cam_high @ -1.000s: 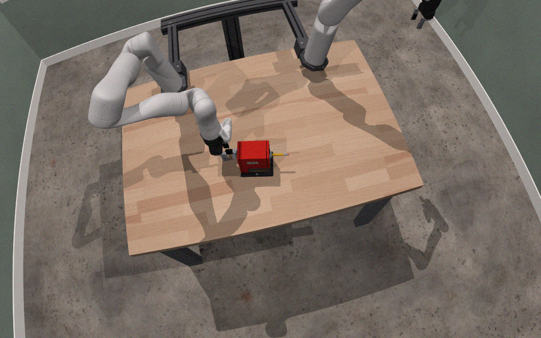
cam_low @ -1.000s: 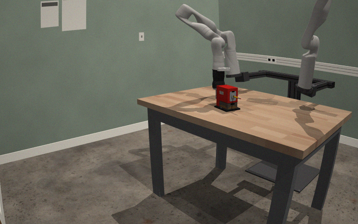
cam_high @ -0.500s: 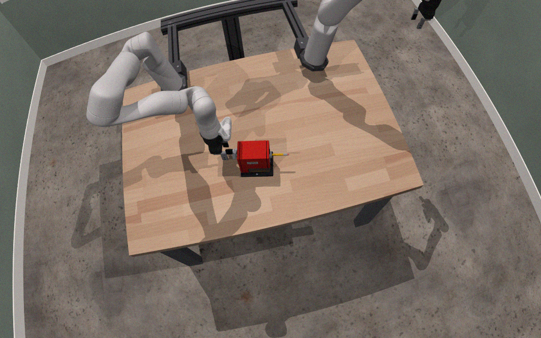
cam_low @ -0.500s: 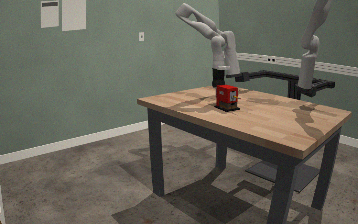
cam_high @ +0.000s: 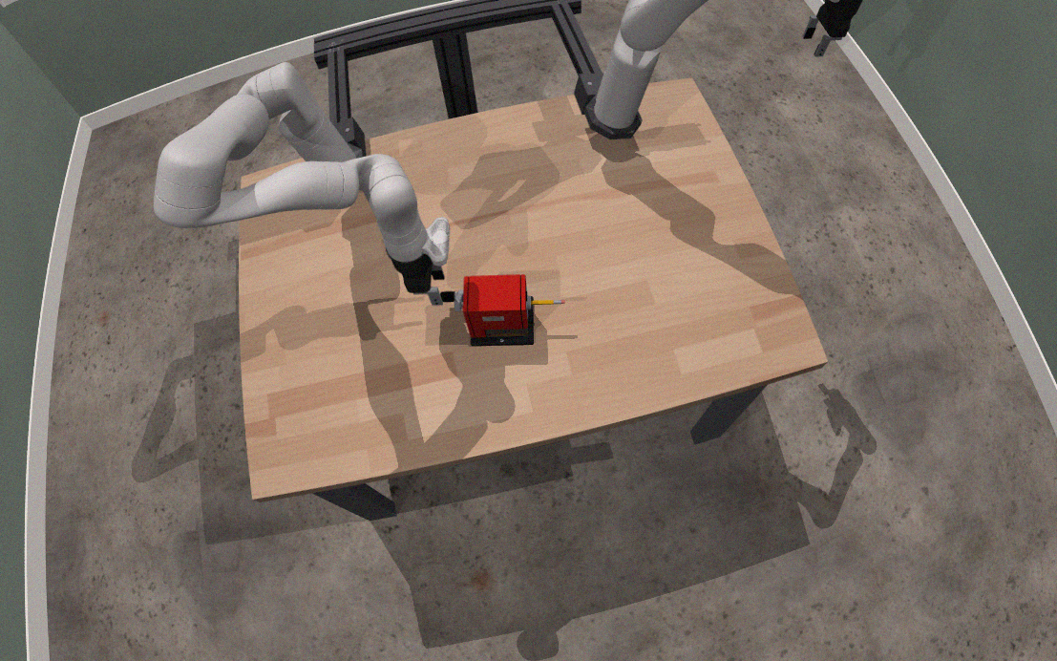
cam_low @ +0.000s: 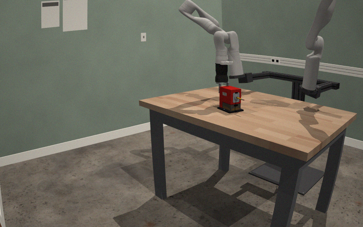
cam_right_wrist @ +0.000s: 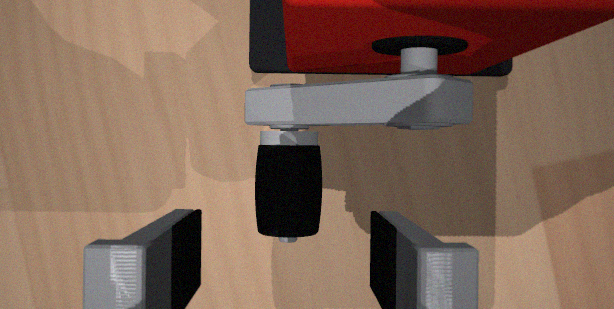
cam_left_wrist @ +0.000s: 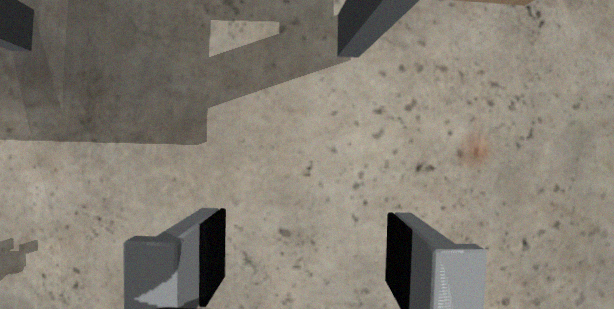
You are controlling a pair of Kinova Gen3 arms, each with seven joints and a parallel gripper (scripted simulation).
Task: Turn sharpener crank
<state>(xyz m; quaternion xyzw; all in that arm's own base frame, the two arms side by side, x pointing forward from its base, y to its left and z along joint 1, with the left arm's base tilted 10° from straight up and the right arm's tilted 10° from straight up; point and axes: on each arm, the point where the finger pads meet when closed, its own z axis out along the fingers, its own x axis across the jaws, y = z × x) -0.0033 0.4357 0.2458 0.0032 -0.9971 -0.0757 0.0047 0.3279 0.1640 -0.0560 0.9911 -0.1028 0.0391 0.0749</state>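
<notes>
The red sharpener (cam_high: 496, 291) (cam_low: 230, 95) (cam_right_wrist: 320, 28) stands upright on its black base on the table, a yellow pencil (cam_high: 546, 302) (cam_low: 240, 98) in the side opposite the crank. The grey crank arm (cam_right_wrist: 340, 103) reaches sideways from its axle in the right wrist view. Its black knob (cam_right_wrist: 288, 190) (cam_high: 447, 295) points away from the body. My right gripper (cam_right_wrist: 285, 248) (cam_high: 435, 285) is open, pointing down above the knob. The knob lines up with the gap between the fingers, which do not grip it. My left gripper (cam_left_wrist: 305, 245) (cam_high: 814, 39) is open and empty, far from the sharpener, beyond the table.
The wooden table (cam_high: 639, 353) (cam_low: 275, 132) carries the sharpener left of its middle in the top view. The left arm's base stands at the table's back right there. A dark frame (cam_high: 450, 36) stands behind the table. The left wrist view shows floor and a table edge.
</notes>
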